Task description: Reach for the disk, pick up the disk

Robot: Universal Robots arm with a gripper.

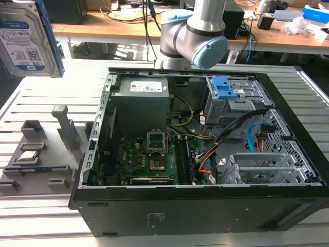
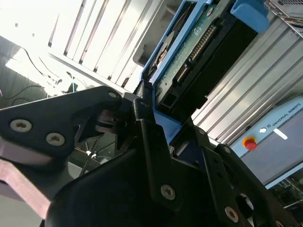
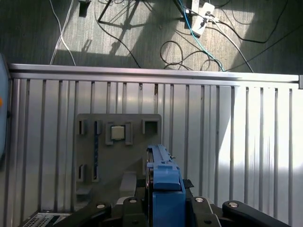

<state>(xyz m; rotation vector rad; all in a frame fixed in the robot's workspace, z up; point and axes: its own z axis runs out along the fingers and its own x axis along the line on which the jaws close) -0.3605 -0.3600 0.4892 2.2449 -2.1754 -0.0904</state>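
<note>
The gripper [image 2: 163,122] is clamped on one end of the disk [image 2: 191,47] — its long axis runs straight out from the jaws

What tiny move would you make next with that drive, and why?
Probably none beyond a firm, steady hold: the gripper is shut on the disk, which hangs well above the table, so the pick-up looks done.
</note>
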